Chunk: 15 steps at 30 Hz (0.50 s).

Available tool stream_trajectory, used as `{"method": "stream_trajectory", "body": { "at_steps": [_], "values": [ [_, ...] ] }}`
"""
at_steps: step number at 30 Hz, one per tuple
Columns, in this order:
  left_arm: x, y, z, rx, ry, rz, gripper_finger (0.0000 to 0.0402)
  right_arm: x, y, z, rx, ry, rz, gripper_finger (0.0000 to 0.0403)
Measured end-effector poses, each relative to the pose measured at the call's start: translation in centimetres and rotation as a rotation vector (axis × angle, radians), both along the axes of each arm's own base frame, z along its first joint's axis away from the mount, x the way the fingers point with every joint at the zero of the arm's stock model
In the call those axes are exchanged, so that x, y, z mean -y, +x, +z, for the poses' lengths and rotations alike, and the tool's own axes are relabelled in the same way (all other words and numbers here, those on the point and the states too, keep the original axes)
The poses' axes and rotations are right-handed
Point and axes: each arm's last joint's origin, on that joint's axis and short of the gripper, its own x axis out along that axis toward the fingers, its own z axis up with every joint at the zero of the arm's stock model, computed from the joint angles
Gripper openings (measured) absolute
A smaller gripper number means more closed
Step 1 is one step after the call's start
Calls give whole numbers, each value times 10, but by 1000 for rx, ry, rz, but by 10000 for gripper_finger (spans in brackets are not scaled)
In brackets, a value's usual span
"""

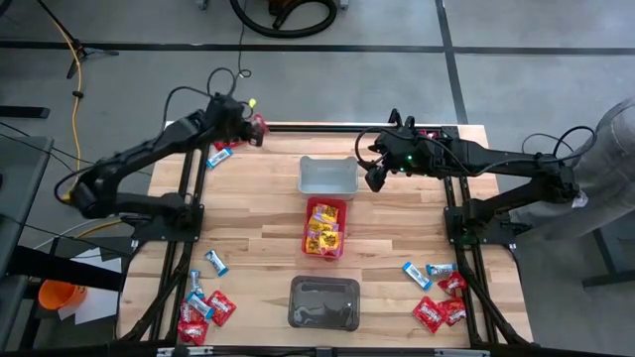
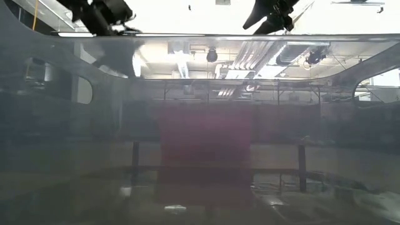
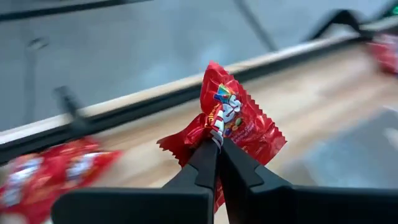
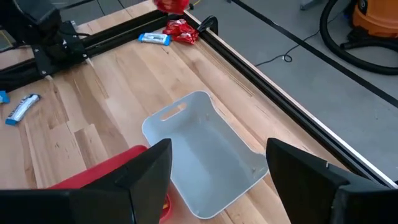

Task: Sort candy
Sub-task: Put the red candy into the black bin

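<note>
Blur hides the far edge behind my left pincer [image 3: 217, 144]; it is clamped on a red candy packet [image 3: 239, 118] above the bench's far left corner; my right pincer [image 4: 217, 171] hangs spread over the grey bin [image 4: 208, 152]

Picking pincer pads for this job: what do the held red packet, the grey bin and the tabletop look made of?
Red packet: glossy plastic film, crinkled, crimped edges. Grey bin: probably moulded plastic, smooth matte, cut-out handle. Tabletop: light wood, visible plank grain.

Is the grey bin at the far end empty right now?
Empty. The grey bin shows a bare floor in the right wrist view, with no candy inside; the right gripper hangs open above it.
</note>
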Motion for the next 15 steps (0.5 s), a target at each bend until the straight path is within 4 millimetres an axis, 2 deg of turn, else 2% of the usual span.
{"method": "stream_trajectory", "body": {
  "at_steps": [6, 10, 15],
  "values": [
    [58, 25, 25, 132, 104, -288, 0, 0, 0, 0, -2, -6, 9, 256],
    [101, 46, 42, 292, 192, -507, 0, 0, 1, 1, 3, -11, 12, 256],
    [144, 68, 53, 480, 231, -650, 0, 0, 1, 2, 13, -10, 20, 256]
  ]
}}
